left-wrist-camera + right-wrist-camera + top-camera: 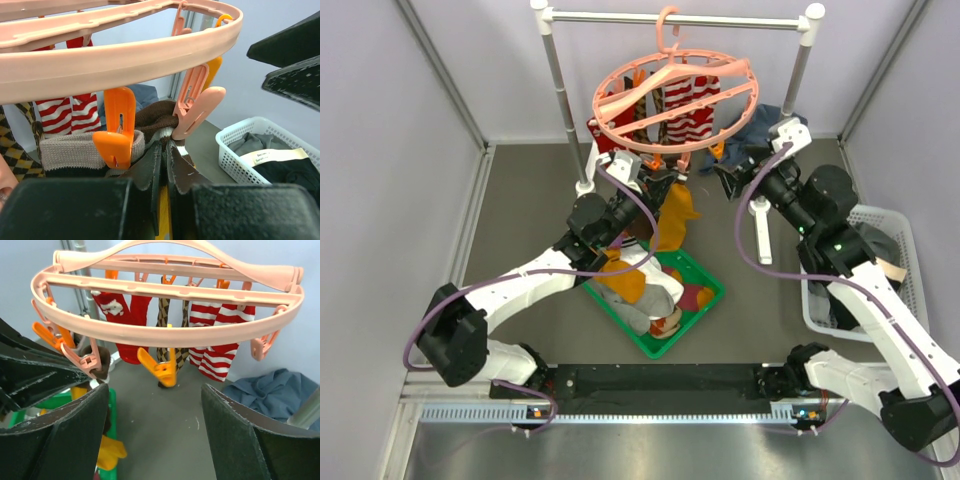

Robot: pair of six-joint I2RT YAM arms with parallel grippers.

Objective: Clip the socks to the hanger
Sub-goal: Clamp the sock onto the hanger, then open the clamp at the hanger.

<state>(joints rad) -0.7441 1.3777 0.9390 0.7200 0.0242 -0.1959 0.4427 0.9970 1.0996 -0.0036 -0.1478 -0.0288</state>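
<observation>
The brown sock (155, 117) looks light, limp; best pinched at its cuff. Left hand (162, 150) clamps it; right hand (155, 390) gapes empty.

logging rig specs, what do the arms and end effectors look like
Left arm and right arm: white links, black joints, a purple-grey cable looping along each. Left end effector and right end effector: flat black textured fingers.
</observation>
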